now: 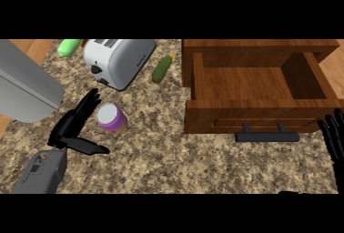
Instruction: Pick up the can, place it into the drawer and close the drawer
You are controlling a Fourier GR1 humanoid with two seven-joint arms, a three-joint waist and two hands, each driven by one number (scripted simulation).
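Observation:
A purple can (pixel 112 118) with a pale lid stands upright on the speckled counter, left of the drawer. My left hand (pixel 73 126) is open just left of it, fingers stretched up along its left side and thumb pointing right below it; whether the fingers touch it I cannot tell. The wooden drawer (pixel 255 82) is pulled open at the upper right, nothing inside, with a black handle (pixel 266 136) on its front. My right hand (pixel 332 136) shows at the right edge, open, fingers up, resting right of the handle.
A silver toaster (pixel 118 59) stands behind the can. A green cucumber (pixel 162 68) lies between the toaster and the drawer. A green bottle-like object (pixel 68 47) is at the top left, and a grey rounded appliance (pixel 23 86) fills the left edge.

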